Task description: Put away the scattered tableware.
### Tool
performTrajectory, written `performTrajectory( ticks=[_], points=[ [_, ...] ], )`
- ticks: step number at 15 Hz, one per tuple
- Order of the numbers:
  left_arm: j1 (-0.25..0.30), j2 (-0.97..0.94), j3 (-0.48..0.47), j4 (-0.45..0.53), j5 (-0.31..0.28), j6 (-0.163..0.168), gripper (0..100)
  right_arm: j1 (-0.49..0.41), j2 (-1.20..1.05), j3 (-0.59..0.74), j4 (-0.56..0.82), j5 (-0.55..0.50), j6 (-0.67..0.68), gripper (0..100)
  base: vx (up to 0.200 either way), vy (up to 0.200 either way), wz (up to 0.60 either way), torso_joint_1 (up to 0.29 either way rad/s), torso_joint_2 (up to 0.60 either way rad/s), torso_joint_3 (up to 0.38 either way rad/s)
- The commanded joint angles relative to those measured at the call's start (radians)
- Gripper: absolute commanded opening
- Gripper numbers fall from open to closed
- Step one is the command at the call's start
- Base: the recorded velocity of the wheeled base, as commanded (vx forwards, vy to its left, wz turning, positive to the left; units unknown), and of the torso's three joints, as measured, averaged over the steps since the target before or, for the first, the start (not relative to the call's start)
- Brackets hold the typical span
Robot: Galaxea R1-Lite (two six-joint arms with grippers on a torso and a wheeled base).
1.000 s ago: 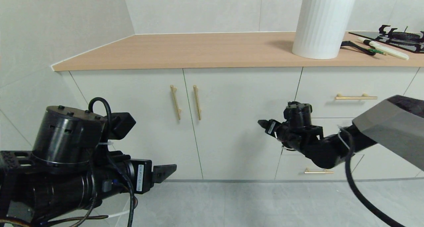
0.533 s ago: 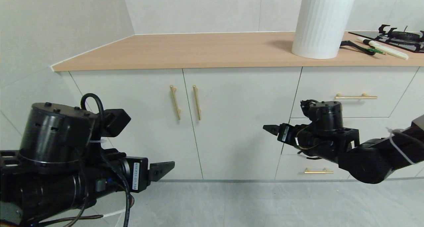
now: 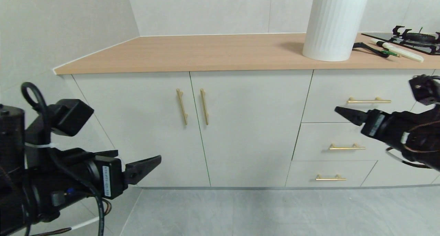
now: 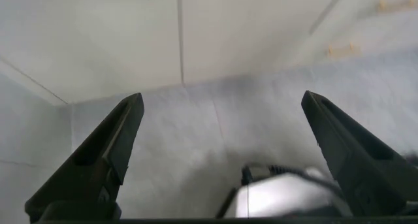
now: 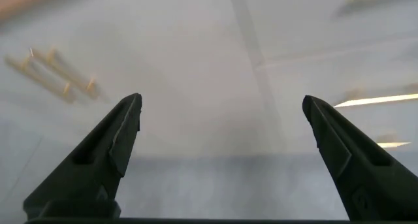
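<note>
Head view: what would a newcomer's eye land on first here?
The tall white ribbed cylinder standing on the wooden countertop, with scattered utensils lying beside it near the stove. Then the open left gripper low near the floor and the open right gripper level with the drawers, both before the cabinet doors.

Wooden countertop point(image 3: 206, 52): white cylinder point(image 3: 335, 22), utensils point(image 3: 400, 52).

- The left gripper point(image 4: 222, 100) hangs with its two dark fingers point(image 4: 104, 152) spread wide apart.
- Past the fingers lies grey tiled floor point(image 4: 189, 132) — it meets pale cabinet doors point(image 4: 117, 34).
- A gold drawer handle point(image 4: 343, 49) sits on the fronts beside those doors.
</note>
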Motion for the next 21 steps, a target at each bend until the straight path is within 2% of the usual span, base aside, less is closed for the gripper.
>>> performTrajectory(
  ticks=[1, 2, 3, 4, 5, 6, 8, 10, 13, 15, 16, 19, 20, 21],
  points=[
    [0.023, -0.175, 0.039, -0.008, 0.035, 0.013, 100, -0.138, -0.283, 0.126, 0.004, -0.006, -0.066, 100, 0.0, 0.0, 0.0, 0.0, 0.0, 0.0],
    [0.028, -0.282, 0.073, -0.006, 0.052, 0.059, 100, -0.198, -0.358, 0.17, 0.004, -0.006, -0.101, 100, 0.0, 0.0, 0.0, 0.0, 0.0, 0.0],
    [0.063, -0.408, 0.119, -0.006, 0.059, 0.126, 100, -0.27, -0.438, 0.216, 0.004, -0.001, -0.133, 100, 0.0, 0.0, 0.0, 0.0, 0.0, 0.0],
    [0.118, -0.535, 0.154, -0.003, 0.053, 0.211, 100, -0.342, -0.527, 0.255, 0.008, 0.01, -0.152, 100, 0.0, 0.0, 0.0, 0.0, 0.0, 0.0],
    [0.158, -0.63, 0.166, 0.003, 0.055, 0.246, 100, -0.379, -0.611, 0.278, 0.044, 0.025, -0.156, 100, 0.0, 0.0, 0.0, 0.0, 0.0, 0.0],
    [0.189, -0.705, 0.159, 0.01, 0.056, 0.244, 100, -0.384, -0.714, 0.284, 0.119, 0.04, -0.156, 100, 0.0, 0.0, 0.0, 0.0, 0.0, 0.0],
    [0.257, -0.837, 0.142, 0.03, 0.055, 0.243, 100, -0.379, -0.958, 0.267, 0.398, 0.091, -0.202, 100, 0.0, 0.0, 0.0, 0.0, 0.0, 0.0],
    [0.298, -0.926, 0.154, 0.052, 0.053, 0.243, 100, -0.379, -1.162, 0.225, 0.622, 0.22, -0.221, 100, 0.0, 0.0, 0.0, 0.0, 0.0, 0.0],
    [0.347, -1.02, 0.162, 0.124, 0.047, 0.244, 100, -0.356, -1.262, 0.222, 0.755, 0.33, -0.221, 100, 0.0, 0.0, 0.0, 0.0, 0.0, 0.0],
    [0.368, -1.075, 0.163, 0.158, -0.013, 0.244, 100, -0.233, -1.292, 0.222, 0.811, 0.33, -0.218, 100, 0.0, 0.0, 0.0, 0.0, 0.0, 0.0],
    [0.379, -1.098, 0.165, 0.173, -0.028, 0.244, 100, -0.203, -1.314, 0.221, 0.841, 0.324, -0.221, 100, 0.0, 0.0, 0.0, 0.0, 0.0, 0.0],
    [0.399, -1.101, 0.182, 0.182, -0.019, 0.243, 100, -0.264, -1.361, 0.222, 0.89, 0.28, -0.221, 100, 0.0, 0.0, 0.0, 0.0, 0.0, 0.0],
    [0.421, -1.103, 0.195, 0.182, -0.017, 0.243, 100, -0.285, -1.381, 0.219, 0.915, 0.275, -0.222, 100, 0.0, 0.0, 0.0, 0.0, 0.0, 0.0],
    [0.477, -1.129, 0.212, 0.187, -0.03, 0.244, 100, -0.299, -1.401, 0.218, 0.935, 0.251, -0.221, 100, 0.0, 0.0, 0.0, 0.0, 0.0, 0.0]
  ],
)
